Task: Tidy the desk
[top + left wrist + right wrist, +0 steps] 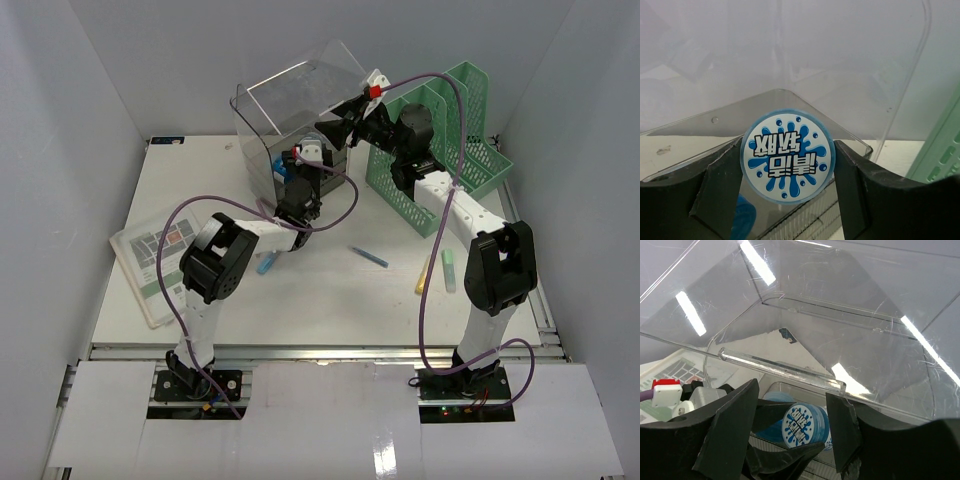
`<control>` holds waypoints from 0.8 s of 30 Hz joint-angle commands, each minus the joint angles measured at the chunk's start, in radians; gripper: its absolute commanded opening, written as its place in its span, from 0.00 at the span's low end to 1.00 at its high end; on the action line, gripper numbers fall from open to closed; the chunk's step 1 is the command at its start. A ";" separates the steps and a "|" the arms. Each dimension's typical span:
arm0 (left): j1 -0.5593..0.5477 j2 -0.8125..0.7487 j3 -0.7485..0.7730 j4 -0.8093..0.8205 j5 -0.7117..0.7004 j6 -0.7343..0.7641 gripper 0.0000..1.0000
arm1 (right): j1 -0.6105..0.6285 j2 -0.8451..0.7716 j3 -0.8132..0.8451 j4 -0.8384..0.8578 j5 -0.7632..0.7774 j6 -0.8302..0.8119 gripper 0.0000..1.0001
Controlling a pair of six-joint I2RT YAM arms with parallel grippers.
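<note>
On the white desk [330,290], at the back, stands a clear smoky box [262,150] with its lid [300,90] tilted up. My left gripper [303,160] hovers over the box opening. In the left wrist view it [787,167] is shut on a round puck with a blue splash label [787,155], both fingers against its rim. The right wrist view shows that puck [802,422] above the box interior. My right gripper [345,112] is at the lid's front edge. Its fingers stand apart [792,390] with the lid's clear lip [780,370] lying across their tips.
A green mesh file rack [470,150] stands right of the box, behind the right arm. A blue pen [370,257], a yellow marker [423,275] and a pale green marker [449,270] lie mid-desk. A light blue item [268,263] lies by the left arm. A printed booklet [150,255] sits left.
</note>
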 commanded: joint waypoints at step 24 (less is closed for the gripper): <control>-0.015 -0.278 -0.230 -0.083 0.146 -0.193 0.97 | 0.004 -0.071 0.012 0.064 0.005 0.016 0.63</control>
